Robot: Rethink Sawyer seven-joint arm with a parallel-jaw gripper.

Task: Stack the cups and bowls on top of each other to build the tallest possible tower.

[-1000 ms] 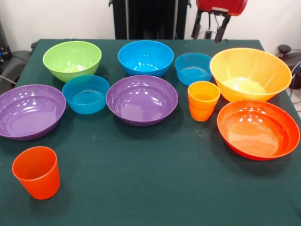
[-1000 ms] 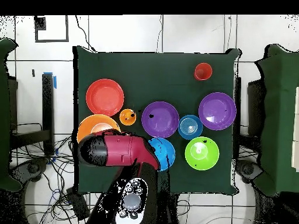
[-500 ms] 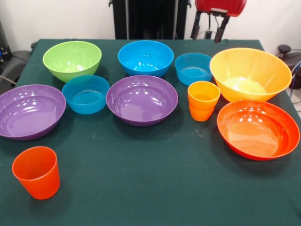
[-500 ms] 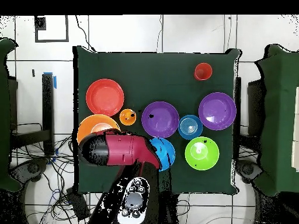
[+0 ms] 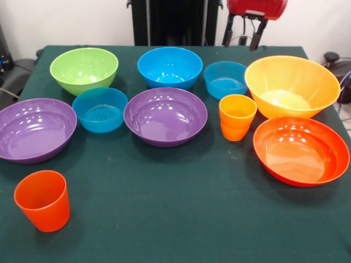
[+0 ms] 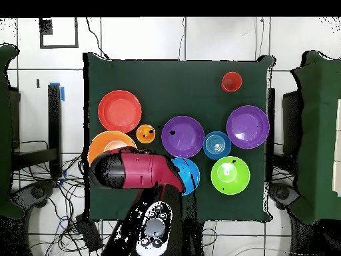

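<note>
All the bowls and cups stand apart on the green cloth, none stacked. The large yellow-orange bowl (image 5: 291, 85) is at the right, with the red-orange bowl (image 5: 300, 149) in front of it. The yellow-orange cup (image 5: 237, 116) stands beside them. Two purple bowls (image 5: 165, 115) (image 5: 34, 129), a lime green bowl (image 5: 84, 68), a medium blue bowl (image 5: 169, 67) and two small blue bowls (image 5: 226, 78) (image 5: 100, 108) fill the middle and left. The red-orange cup (image 5: 43, 200) stands alone at the front left. My gripper (image 5: 244, 34) hangs open and empty, high behind the yellow-orange bowl.
In the overhead view my red arm head (image 6: 130, 170) covers part of the yellow-orange bowl (image 6: 105, 143) and the blue bowl (image 6: 191, 175). The table (image 6: 180, 77) has bare cloth along the side far from the robot's base. Cables lie on the floor around it.
The gripper has stayed at the top edge of the front view. No bowl or cup has moved.
</note>
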